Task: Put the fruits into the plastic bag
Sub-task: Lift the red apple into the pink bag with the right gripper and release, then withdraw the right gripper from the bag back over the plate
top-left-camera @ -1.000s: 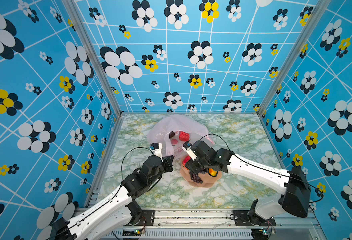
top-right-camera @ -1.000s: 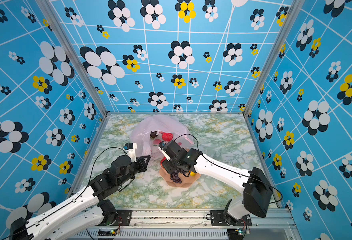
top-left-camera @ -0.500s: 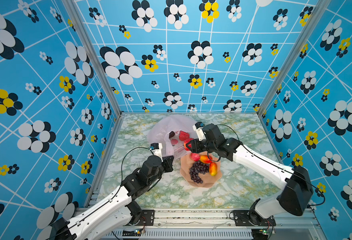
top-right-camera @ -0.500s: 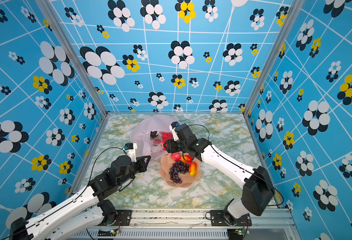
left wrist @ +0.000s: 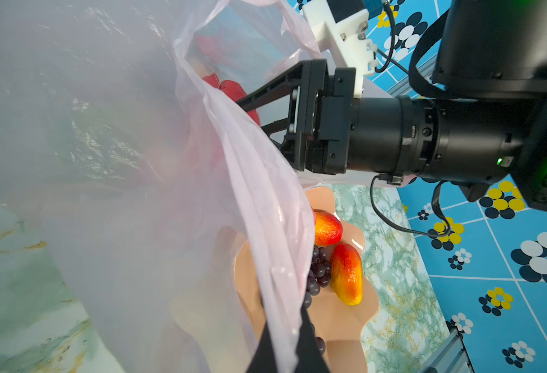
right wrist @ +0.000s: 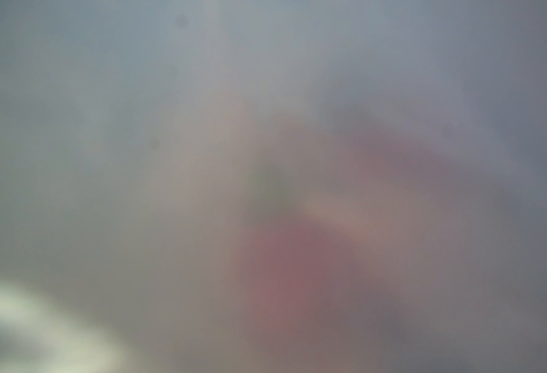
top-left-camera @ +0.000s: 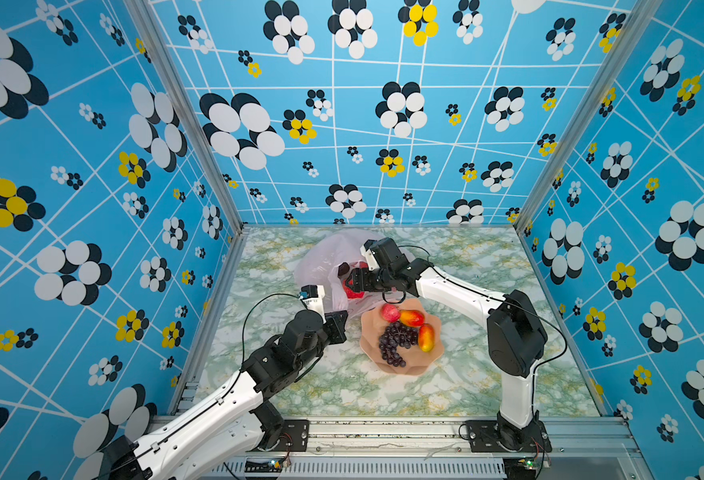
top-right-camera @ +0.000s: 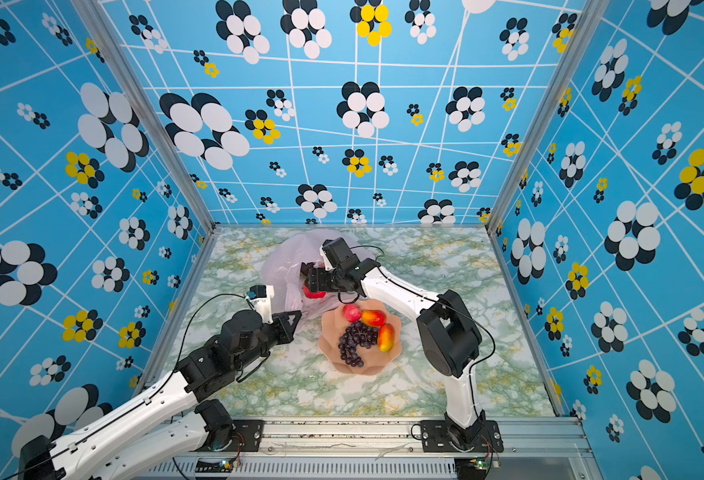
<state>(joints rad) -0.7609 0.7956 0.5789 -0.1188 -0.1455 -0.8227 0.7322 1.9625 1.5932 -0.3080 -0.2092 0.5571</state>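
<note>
The pale-pink plastic bag lies at the back of the table. My left gripper is shut on its near rim and holds the mouth up. My right gripper reaches into that mouth with its fingers spread apart, open. A bumpy red fruit sits just at their tips inside the bag. A red fruit, two mangoes and the grape bunch lie in the peach bowl. The right wrist view is a blur of bag film with a red smear.
The scalloped bowl stands right next to the bag's mouth, under the right forearm. Patterned blue walls close the marbled table on three sides. A metal rail with both arm bases runs along the front edge.
My right gripper moved away from the bowl with a red fruit, swung back into the bag's mouth, and its jaws have widened. The left gripper has kept still on the bag.
</note>
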